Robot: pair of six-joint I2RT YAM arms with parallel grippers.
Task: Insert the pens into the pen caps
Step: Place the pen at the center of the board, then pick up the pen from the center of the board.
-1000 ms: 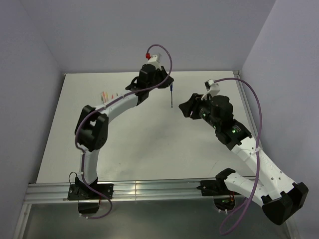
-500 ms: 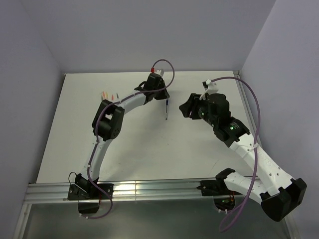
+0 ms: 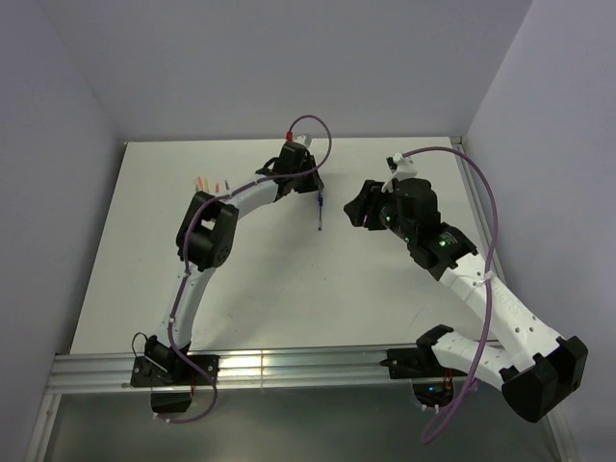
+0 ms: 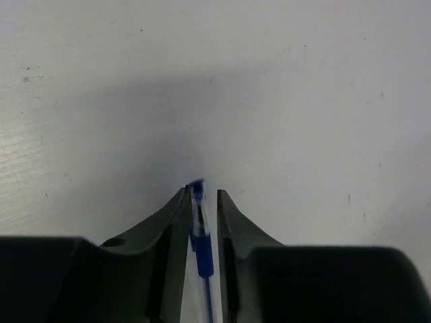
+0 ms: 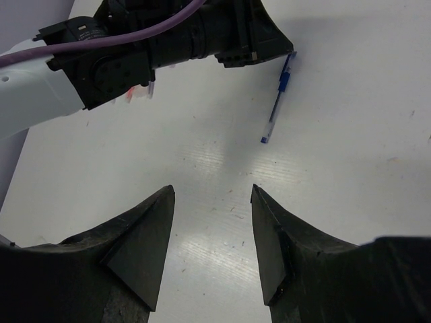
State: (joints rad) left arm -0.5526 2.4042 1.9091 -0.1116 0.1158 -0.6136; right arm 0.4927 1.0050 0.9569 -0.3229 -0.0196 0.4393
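Slipping is the likely trouble — the left gripper (image 4: 202, 195) has let go of the blue pen (image 4: 201, 237), which lies loose between its fingers, so a sideways push could shift it. Both sit near the far edge of the table (image 3: 269, 274), mid-width; the right gripper (image 5: 212, 194), close beside them, gapes open and empty.

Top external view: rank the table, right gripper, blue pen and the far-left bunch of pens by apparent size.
1. table
2. right gripper
3 and 4. blue pen and bunch of pens: too alike to rank; the pen looks longer, the bunch wider.
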